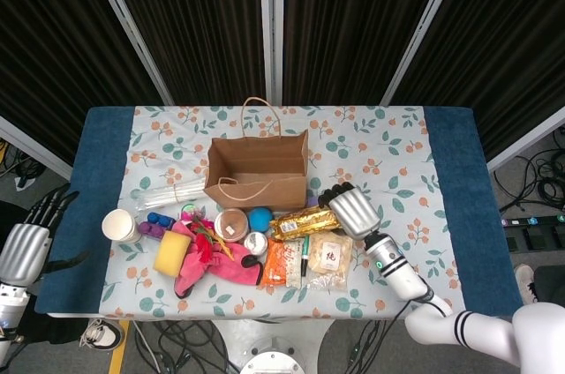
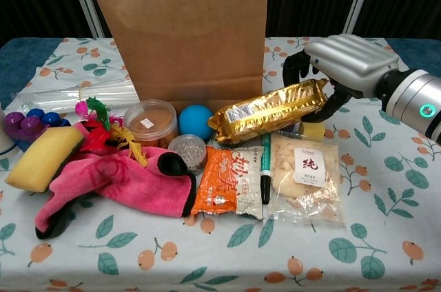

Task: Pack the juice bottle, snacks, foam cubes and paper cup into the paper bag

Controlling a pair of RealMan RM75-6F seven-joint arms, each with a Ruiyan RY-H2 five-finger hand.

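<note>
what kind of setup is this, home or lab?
Likely a lab or test bay: black curtains hung on metal poles behind the table, loose cables on the floor, and a floral tablecloth staged with assorted items.

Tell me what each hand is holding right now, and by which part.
The right hand grips the gold snack packet by its right end. The left hand holds nothing, off the table's edge.

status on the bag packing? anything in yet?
Done: nothing that shows; the head view cannot see to the bottom of the paper bag. In hand: the right hand grips the end of the gold snack pack, lifted at that end. Left: orange snack, clear snack pack, yellow foam cube, paper cup. The left hand hangs off the table, holding nothing.
</note>
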